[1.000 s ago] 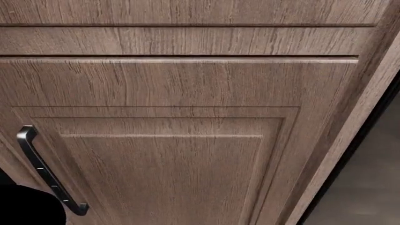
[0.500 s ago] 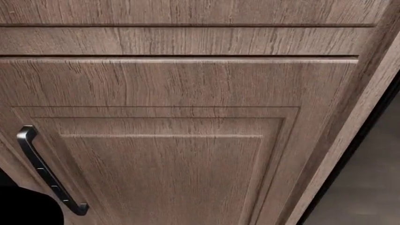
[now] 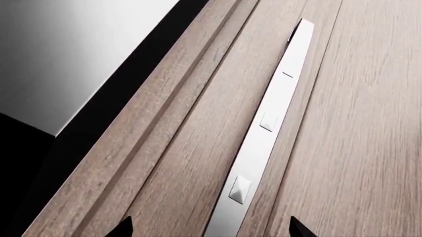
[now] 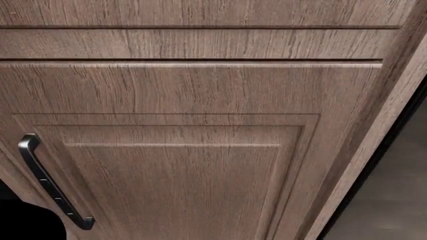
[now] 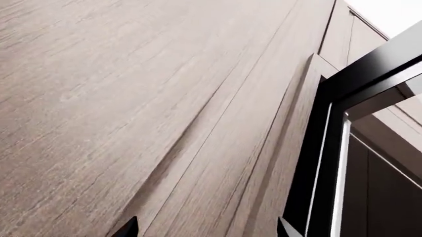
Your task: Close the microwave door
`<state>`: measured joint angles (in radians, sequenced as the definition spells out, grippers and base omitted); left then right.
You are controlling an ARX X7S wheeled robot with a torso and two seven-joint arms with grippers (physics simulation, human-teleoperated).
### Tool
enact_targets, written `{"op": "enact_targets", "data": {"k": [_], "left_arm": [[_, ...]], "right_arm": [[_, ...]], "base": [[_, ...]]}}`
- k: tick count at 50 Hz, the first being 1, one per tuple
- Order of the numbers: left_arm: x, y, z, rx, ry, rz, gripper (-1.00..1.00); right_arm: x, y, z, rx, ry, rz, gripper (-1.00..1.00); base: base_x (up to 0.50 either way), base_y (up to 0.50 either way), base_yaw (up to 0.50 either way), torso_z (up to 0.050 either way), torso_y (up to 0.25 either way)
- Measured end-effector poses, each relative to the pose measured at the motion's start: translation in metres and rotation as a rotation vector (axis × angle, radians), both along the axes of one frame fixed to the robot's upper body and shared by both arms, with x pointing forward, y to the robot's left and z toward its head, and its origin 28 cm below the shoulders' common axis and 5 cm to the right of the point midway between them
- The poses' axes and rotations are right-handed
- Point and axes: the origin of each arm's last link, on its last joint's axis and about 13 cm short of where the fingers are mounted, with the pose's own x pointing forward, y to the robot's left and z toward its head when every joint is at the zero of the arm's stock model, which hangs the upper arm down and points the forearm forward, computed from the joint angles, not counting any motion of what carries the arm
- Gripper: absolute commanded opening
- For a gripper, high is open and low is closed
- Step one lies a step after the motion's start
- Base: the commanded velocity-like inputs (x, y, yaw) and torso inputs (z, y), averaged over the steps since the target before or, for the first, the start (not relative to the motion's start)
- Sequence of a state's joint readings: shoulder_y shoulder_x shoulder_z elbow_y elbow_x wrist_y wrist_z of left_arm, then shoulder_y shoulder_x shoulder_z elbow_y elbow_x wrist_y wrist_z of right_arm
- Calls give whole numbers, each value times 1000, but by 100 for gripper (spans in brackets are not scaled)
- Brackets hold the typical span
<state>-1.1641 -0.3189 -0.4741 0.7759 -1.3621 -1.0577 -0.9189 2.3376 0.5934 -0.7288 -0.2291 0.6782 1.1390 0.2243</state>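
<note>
**Cabinet door fills the head view; microwave edge seen only at the right wrist**

Head view: a wood-grain cabinet door (image 4: 200, 165) with a recessed panel takes up nearly the whole frame. A drawer front (image 4: 193, 44) sits above it, split off by a dark gap. A dark bar handle (image 4: 52, 187) runs slantwise at the door's lower left. A black shape (image 4: 30, 222), too cropped to identify, covers the bottom left corner, just left of the handle's lower end in the picture. A strip of grey floor (image 4: 393, 200) shows at far right, past the door's edge.

Left wrist view: the same handle (image 3: 264, 133) appears pale and glossy, running along the wood, close to the camera. Left gripper (image 3: 209, 228): only two dark fingertips (image 3: 125, 228) poke in at the frame edge, well apart, so spread, straddling the handle's near end without touching it.

Right wrist view: wood paneling (image 5: 132, 98) close up. Beside it, a black frame with a bright edge (image 5: 329, 148), apparently the microwave or its door; which part, cannot tell. Right gripper (image 5: 205, 228): two tips only, spread, holding nothing.

No arm clearly visible from the head.
</note>
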Motion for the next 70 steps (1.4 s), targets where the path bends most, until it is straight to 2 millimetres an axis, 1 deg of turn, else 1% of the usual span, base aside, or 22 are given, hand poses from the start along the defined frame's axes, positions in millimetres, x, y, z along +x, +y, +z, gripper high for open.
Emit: {"op": "enact_targets", "data": {"k": [12,27,54,70], "left_arm": [[0,-1,-1,4,3,0,100],[-1,-2,-2,8,4,-2,100],[-1,-3,-3,14,7,-3,100],[-1,-4,-5,20,9,-4,100]], "right_arm": [[-7,-15,3,42,-12,-30,100],[-7,-33,6,107,-16,-52,100],[-2,-54,7,173,-10,-68,100],[-1,-64,6,221,-17,-34,100]], "base": [[0,0,0,0,0],[0,0,0,0,0],[0,0,0,0,0],[0,0,0,0,0]]}}
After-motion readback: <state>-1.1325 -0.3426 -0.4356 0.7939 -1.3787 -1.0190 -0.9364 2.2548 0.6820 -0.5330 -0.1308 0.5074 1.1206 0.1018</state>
